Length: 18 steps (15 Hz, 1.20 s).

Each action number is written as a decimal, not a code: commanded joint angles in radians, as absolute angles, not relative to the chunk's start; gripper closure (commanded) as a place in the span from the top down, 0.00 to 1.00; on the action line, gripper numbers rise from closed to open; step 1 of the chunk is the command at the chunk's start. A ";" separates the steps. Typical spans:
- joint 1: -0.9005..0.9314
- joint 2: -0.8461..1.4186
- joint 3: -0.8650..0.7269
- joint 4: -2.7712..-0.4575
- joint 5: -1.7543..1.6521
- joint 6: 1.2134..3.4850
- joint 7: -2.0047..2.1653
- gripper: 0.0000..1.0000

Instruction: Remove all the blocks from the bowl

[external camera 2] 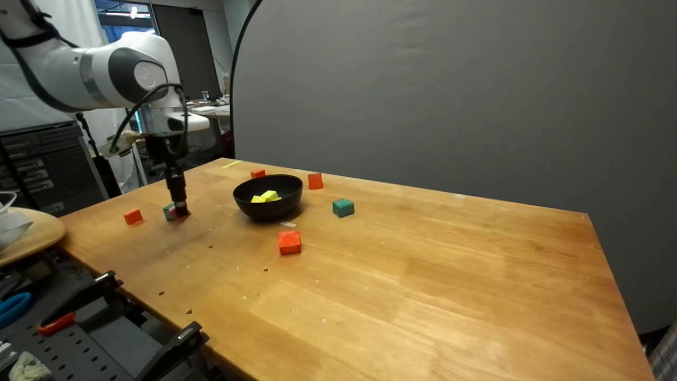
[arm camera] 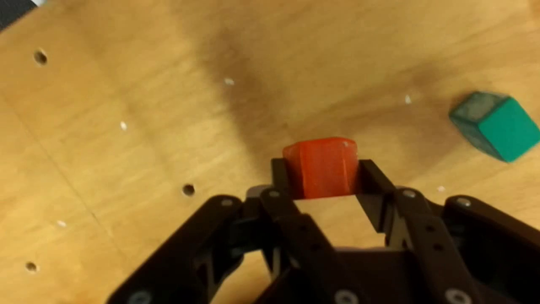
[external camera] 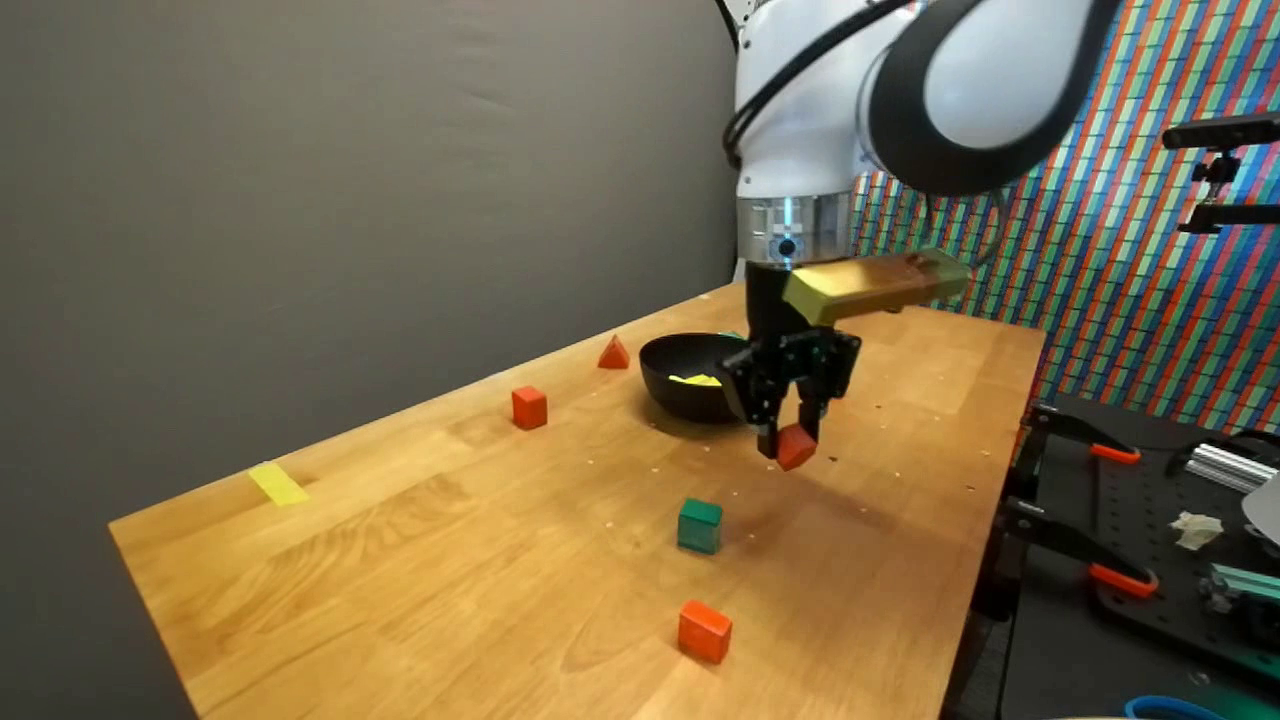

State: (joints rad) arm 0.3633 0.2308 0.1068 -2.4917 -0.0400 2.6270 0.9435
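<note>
Our tool (arm camera: 324,177) pinches red block (arm camera: 327,166), apart from black bowl (external camera 2: 268,213). We see yellow blocks (external camera 2: 270,195) inside bowl; near bowl, green block (external camera 2: 343,208), orange-red block (external camera 2: 290,243).

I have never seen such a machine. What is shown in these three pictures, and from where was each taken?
The machine is a robot arm ending in a black claw. Two pictures come from cameras standing apart from the arm, seeing the same table from different places; the close-up comes from a camera on the arm's wrist. On the table stands a black bowl with yellow blocks inside. Around it lie red blocks and green blocks; a yellow strip sits by a table edge. The claw holds one red block.
</note>
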 commanded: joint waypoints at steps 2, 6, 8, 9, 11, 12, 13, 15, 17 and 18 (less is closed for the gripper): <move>0.415 0.095 0.094 -2.794 -0.163 2.874 1.174 0.77; 0.520 0.057 -0.046 -2.797 -0.464 2.925 1.440 1.00; 0.524 0.002 -0.088 -2.775 -0.644 2.888 1.545 1.00; 0.509 -0.005 -0.077 -2.761 -0.680 2.878 1.530 1.00; 0.499 0.052 -0.067 -2.751 -0.634 2.908 1.502 1.00; 0.499 0.036 -0.070 -2.752 -0.647 2.900 1.502 1.00; 0.499 0.027 -0.070 -2.753 -0.650 2.894 1.502 1.00; 0.400 0.100 0.052 -2.753 -0.522 2.974 1.302 1.00; 0.354 0.135 0.082 -2.721 -0.508 2.973 1.172 1.00; 0.332 0.170 0.104 -2.687 -0.483 2.932 1.101 1.00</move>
State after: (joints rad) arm 0.4153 0.0778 0.0341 -2.7520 -0.5509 2.9329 1.2970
